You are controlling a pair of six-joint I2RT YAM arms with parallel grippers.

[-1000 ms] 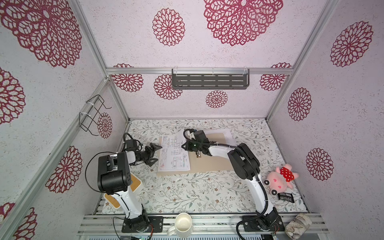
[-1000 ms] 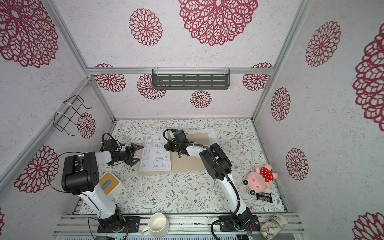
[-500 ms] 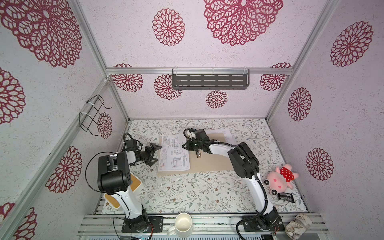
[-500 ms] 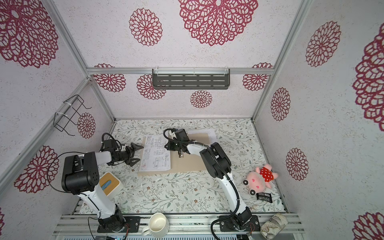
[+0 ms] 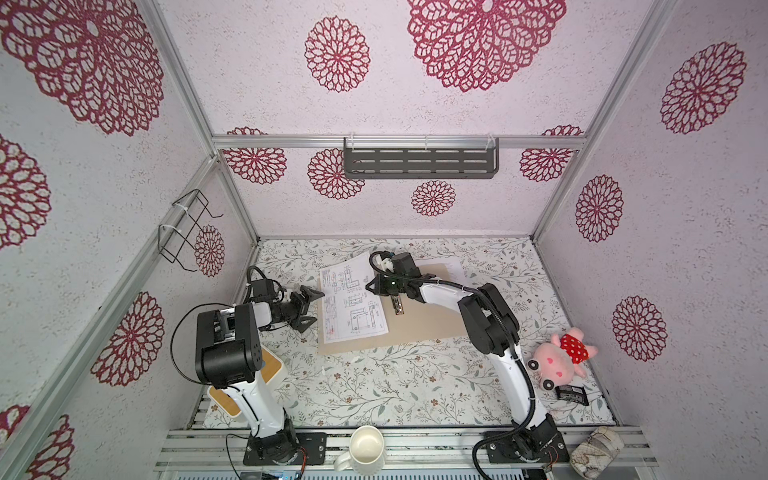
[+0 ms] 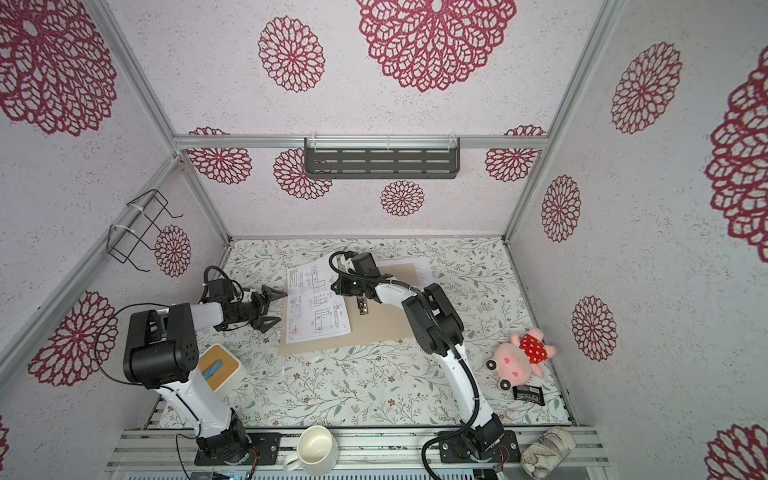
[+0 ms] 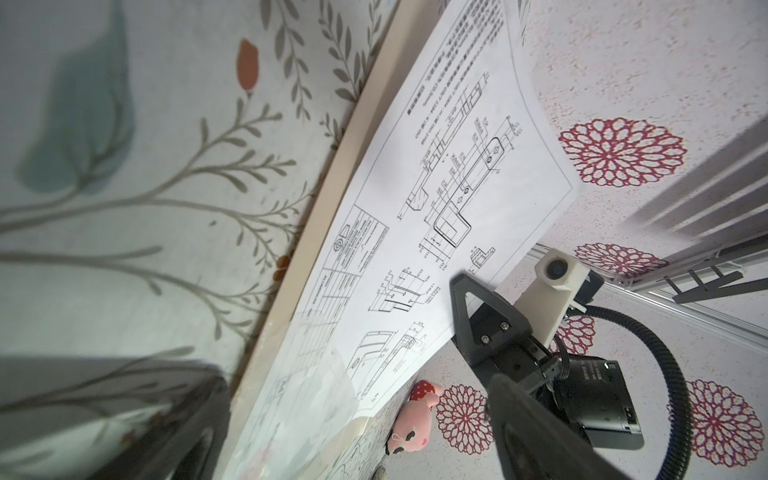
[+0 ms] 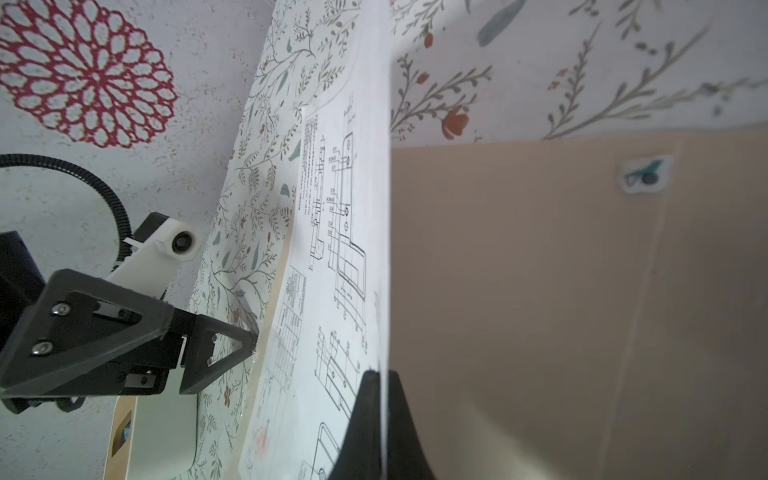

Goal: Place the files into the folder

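Observation:
The beige folder (image 5: 432, 324) (image 6: 386, 328) lies open and flat on the floral table, with its metal clip (image 5: 398, 306) showing. One of the files, the drawing sheet (image 5: 353, 305) (image 6: 316, 307) (image 7: 436, 199) (image 8: 332, 249), rests on the folder's left half. Its right edge is lifted, and my right gripper (image 5: 372, 286) (image 6: 337, 287) (image 8: 380, 419) is shut on it. The text sheet (image 5: 451, 268) (image 6: 420, 270) pokes out from under the folder's far right corner. My left gripper (image 5: 318, 306) (image 6: 281, 306) (image 7: 345, 440) stands open just left of the folder, holding nothing.
A bamboo-topped tissue box (image 5: 266, 365) sits beside the left arm. A pink plush (image 5: 561, 357) and a small black packet (image 5: 572, 395) lie at the right. A mug (image 5: 365, 446) and a patterned roll (image 5: 596, 451) rest on the front rail.
My right gripper has shifted slightly toward the back, with the sheet's edge still in it. The left arm has not moved.

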